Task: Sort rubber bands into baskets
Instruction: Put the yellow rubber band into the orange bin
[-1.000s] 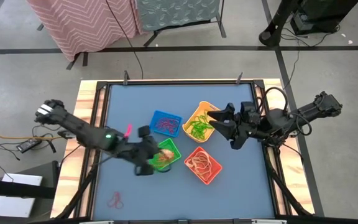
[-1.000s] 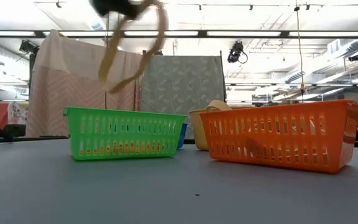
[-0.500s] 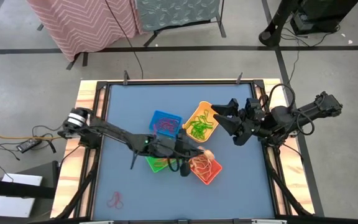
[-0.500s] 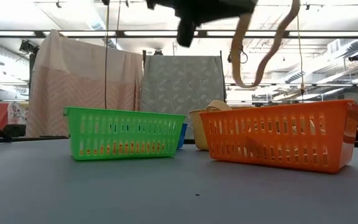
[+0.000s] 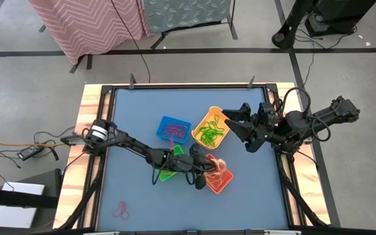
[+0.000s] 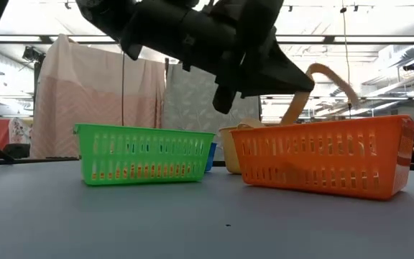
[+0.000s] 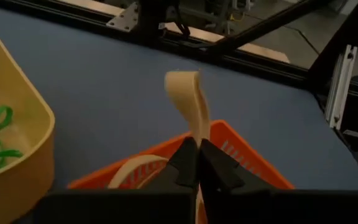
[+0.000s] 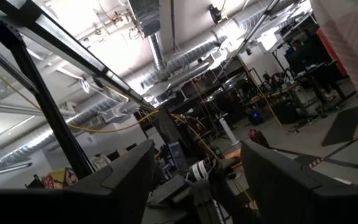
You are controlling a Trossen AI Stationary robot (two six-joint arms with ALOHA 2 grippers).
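My left gripper (image 7: pixel 198 163) is shut on a pale tan rubber band (image 7: pixel 189 98) and hovers over the orange basket (image 5: pixel 223 183), which holds more pale bands. The green basket (image 6: pixel 146 154) lies partly under my left arm. Beyond it are the blue basket (image 5: pixel 173 129) with purple bands and the yellow basket (image 5: pixel 211 128) with green bands. My right gripper (image 5: pixel 235 122) is raised beside the yellow basket's right side, open and with nothing in it. A reddish band (image 5: pixel 121 210) lies loose near the table's front left. My left gripper pinches the tan band between its two fingertips, at a flat stretch of the loop (image 7: pixel 198 134). The fingers come from the table's left, slanting a little downward. The band arcs up past the tips (image 6: pixel 320 70), and one strand drops behind the orange basket's wall (image 6: pixel 292 114).
The four baskets stand close together in the middle of the blue table top (image 5: pixel 142 104). Black frame rails (image 7: pixel 253 62) border the table. Bare table lies on the far side and along the near left.
My left gripper has swung from above the green basket toward the table's right and downward, to just over the orange basket, staying shut on the tan band. The band, which dangled high in the air, now reaches down behind the orange basket's wall.
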